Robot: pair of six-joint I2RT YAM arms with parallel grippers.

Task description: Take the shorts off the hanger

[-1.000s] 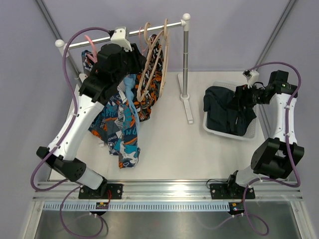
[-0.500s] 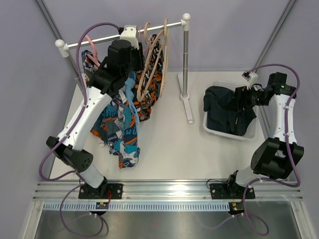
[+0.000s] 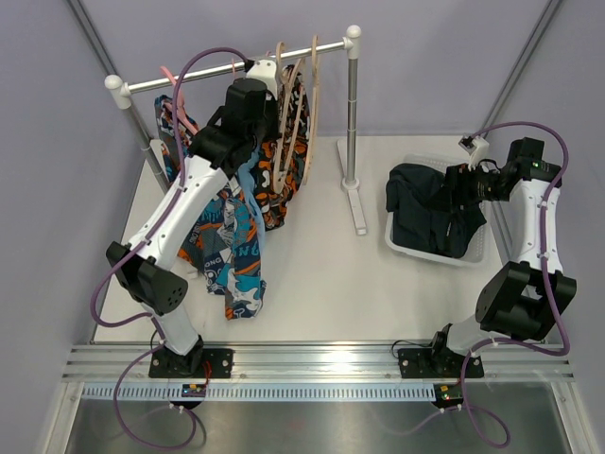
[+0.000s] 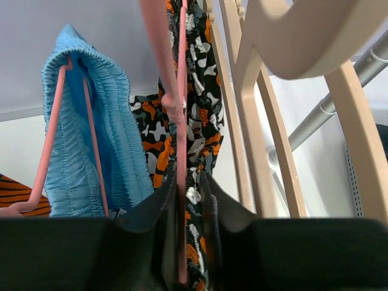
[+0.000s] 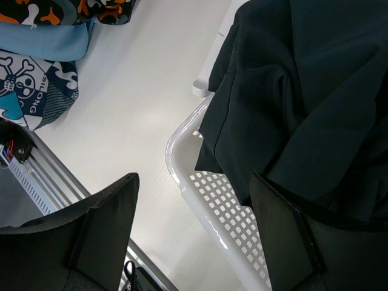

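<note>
Since the camo shorts (image 4: 203, 103) hang on the pink hanger (image 4: 181, 157), left gripper (image 4: 185, 242) sits nearly closed around its wire, maybe pinching already. Right gripper (image 5: 194, 239) gapes empty over dark shorts (image 5: 315, 91) in the basket (image 5: 209, 194).

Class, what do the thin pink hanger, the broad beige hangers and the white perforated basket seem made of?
Thin pink hanger: smooth, slim, probably plastic or coated wire. Broad beige hangers: matte, likely wood. White perforated basket: glossy moulded plastic.

Shorts (image 3: 430, 213) in basket (image 3: 473, 255), right of rack (image 3: 351, 104)
</note>
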